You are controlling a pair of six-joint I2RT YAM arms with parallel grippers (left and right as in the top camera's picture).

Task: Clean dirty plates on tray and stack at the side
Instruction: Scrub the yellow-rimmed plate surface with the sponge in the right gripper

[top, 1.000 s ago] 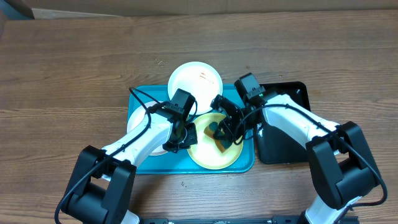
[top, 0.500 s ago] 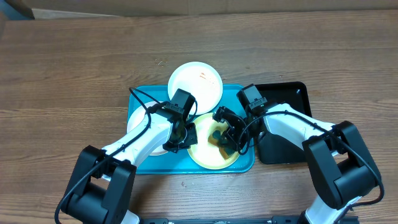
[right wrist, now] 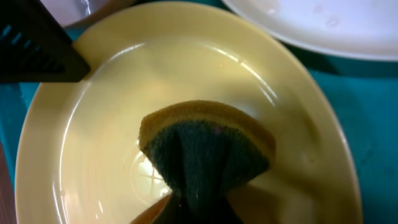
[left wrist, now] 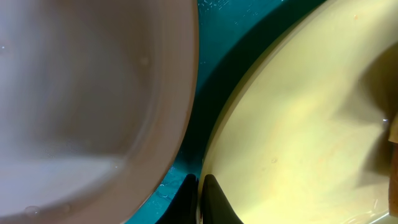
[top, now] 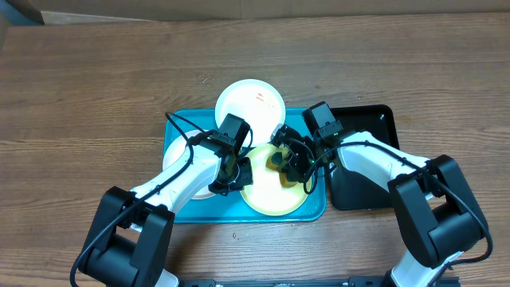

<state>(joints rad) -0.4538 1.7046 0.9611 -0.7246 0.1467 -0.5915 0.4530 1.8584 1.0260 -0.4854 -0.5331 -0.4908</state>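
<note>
- Tray, turquoise, sat mid-table, with a black tray just beside its right edge.
- Yellow-green plate lay in the tray's right half.
- Far white plate overlapped the tray's far rim and had an orange smear on it.
- Second white plate lay at the tray's left, mostly hidden under the left arm.
- Left gripper was closed, with fingertips pinched on the yellow-green plate's left rim.
- Right gripper was clamped on a folded sponge, green side showing, pressed onto the yellow-green plate's inner surface.
</note>
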